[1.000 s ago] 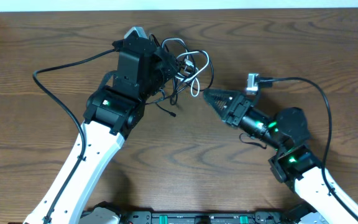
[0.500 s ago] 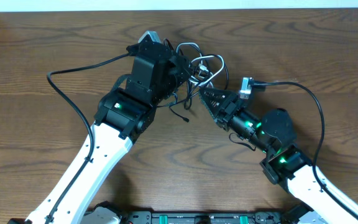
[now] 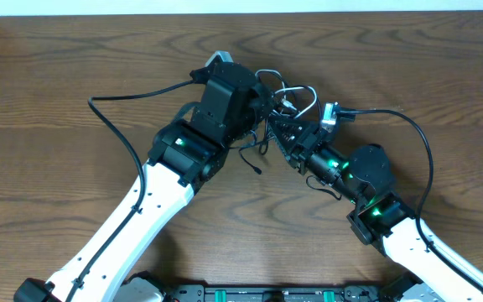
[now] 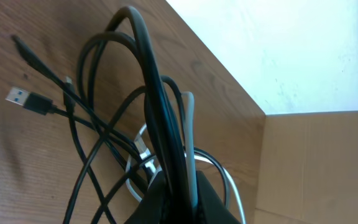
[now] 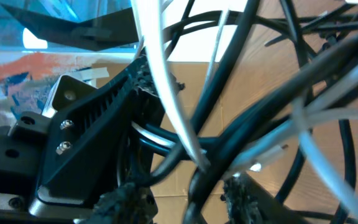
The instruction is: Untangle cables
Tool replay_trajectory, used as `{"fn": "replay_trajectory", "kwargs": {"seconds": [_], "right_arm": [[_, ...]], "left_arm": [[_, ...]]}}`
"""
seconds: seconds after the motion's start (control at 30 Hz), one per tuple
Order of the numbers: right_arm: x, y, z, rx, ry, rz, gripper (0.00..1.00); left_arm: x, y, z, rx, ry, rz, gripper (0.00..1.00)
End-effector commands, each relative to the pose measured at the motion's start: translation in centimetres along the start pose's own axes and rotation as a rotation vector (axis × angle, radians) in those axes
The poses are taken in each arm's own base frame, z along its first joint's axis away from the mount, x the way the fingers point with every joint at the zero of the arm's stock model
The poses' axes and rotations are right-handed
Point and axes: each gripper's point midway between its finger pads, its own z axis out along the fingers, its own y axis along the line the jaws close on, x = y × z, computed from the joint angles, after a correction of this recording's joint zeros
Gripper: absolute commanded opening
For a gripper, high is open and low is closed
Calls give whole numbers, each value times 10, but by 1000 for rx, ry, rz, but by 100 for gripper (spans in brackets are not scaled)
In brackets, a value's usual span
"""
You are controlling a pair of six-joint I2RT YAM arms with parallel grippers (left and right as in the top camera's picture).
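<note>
Snag risk: left hand (image 4: pixel 179 200) pinches cables (image 4: pixel 160 112), right hand (image 5: pixel 185 196) open astride several of them, so closing on all and pulling could cinch them tighter.

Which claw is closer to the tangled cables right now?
Left. The left claw is clamped on several strands of the cables; the right claw is open at the tangle's edge, strands crossing between its fingers.

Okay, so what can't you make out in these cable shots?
Overhead: right gripper fingertips, buried in the cables beside the left gripper.
Left wrist: the white cable runs behind black strands; its ends are hidden.
Right wrist: strands too close and blurred to trace singly.
</note>
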Motion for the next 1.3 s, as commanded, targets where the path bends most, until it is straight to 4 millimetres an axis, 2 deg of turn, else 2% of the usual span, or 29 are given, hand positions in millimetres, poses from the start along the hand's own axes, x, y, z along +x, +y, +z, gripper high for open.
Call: {"fn": "replay_trajectory", "kwargs": {"seconds": [0.0, 0.07, 0.17, 0.33, 0.4, 0.43, 0.53, 0.57, 0.6, 0.67, 0.87, 0.97, 1.07, 1.27], "right_arm": [[-2, 3, 2, -3, -10, 0, 24], [-2, 3, 2, -3, -10, 0, 12], [-2, 3, 2, -3, -13, -3, 1], [-6, 1, 2, 7, -26, -31, 1], [-11, -3, 0, 24, -35, -42, 1], [-16, -11, -1, 54, -42, -37, 1], [-25, -25, -5, 107, -51, -16, 1], [-30, -31, -8, 131, -53, -4, 1], [-42, -40, -15, 162, -50, -4, 1], [-54, -45, -22, 176, -46, -22, 1], [-79, -66, -44, 248, -56, 18, 1], [-88, -73, -53, 271, -63, 27, 1], [-92, -76, -57, 283, -72, 31, 1], [-91, -75, -56, 276, -62, 23, 1]], "left_arm": [[3, -14, -4, 36, 8, -20, 8], [3, -14, -4, 36, 8, -20, 8], [3, -14, -4, 36, 8, -20, 8], [1, -13, -4, 32, 0, -21, 8], [-12, -8, -5, 16, -43, -16, 8], [-28, -3, -7, 4, -82, -8, 8], [-55, 10, -13, -21, -136, -40, 8], [-67, 17, -17, -36, -160, -58, 8], [-99, 40, -30, -86, -224, -111, 8], [-134, 76, -53, -167, -303, -189, 7], [-179, 146, -111, -324, -434, -351, 8], [-189, 168, -134, -369, -475, -398, 8], [-196, 179, -149, -387, -499, -403, 8], [-184, 164, -139, -294, -384, -401, 8]]}}
